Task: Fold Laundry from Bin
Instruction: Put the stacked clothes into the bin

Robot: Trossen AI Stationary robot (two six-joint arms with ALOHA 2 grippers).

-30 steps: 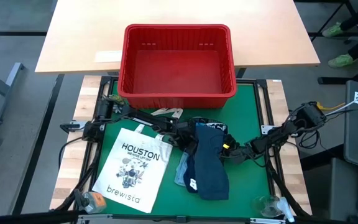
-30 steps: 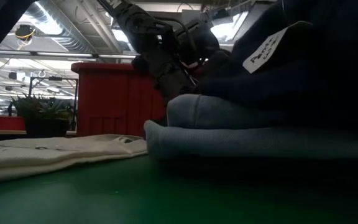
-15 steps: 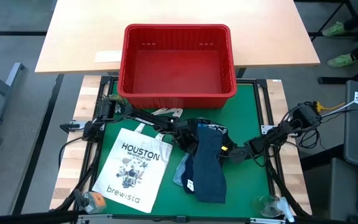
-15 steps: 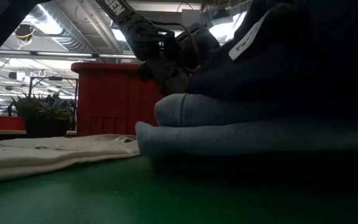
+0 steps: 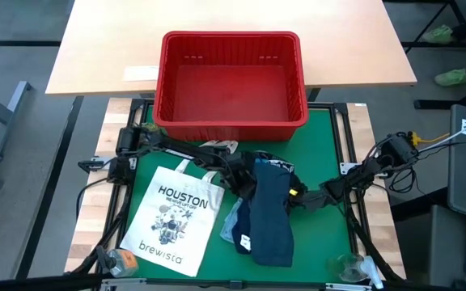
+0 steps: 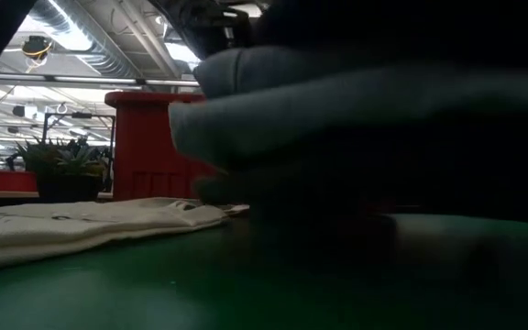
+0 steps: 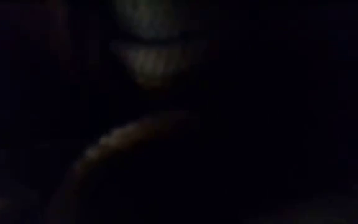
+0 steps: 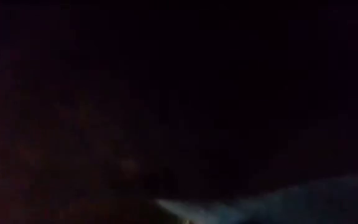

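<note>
A dark navy garment [image 5: 269,218] lies bunched in the middle of the green mat, with a light blue garment [image 5: 231,226] showing at its left side. My left gripper [image 5: 245,179] is at the bundle's far left edge and my right gripper [image 5: 299,196] at its right edge; both are shut on cloth. In the low view the light blue fold [image 6: 273,92] hangs above the mat. The red bin [image 5: 229,121] stands at the mat's far edge with no laundry showing inside. Both wrist views are dark, covered by cloth. My left gripper holds the bundle at its far left edge [image 5: 251,184], slanting down from the table's left. Cloth hides its fingers, so which layers it has I cannot tell. My right gripper holds the navy garment's right edge [image 5: 291,196], coming nearly level from the table's right. The bundle's near side is raised.
A white "HOUSTON brewista" tote bag [image 5: 172,214] lies flat on the mat's left half, beside the bundle. Cables run along the mat's left and right borders. A wooden tabletop [image 5: 233,16] lies beyond the bin.
Both grippers have risen a little. In the low view the light blue fold and the navy cloth have come up off the mat. From above, the bundle has shifted slightly toward the table's left.
</note>
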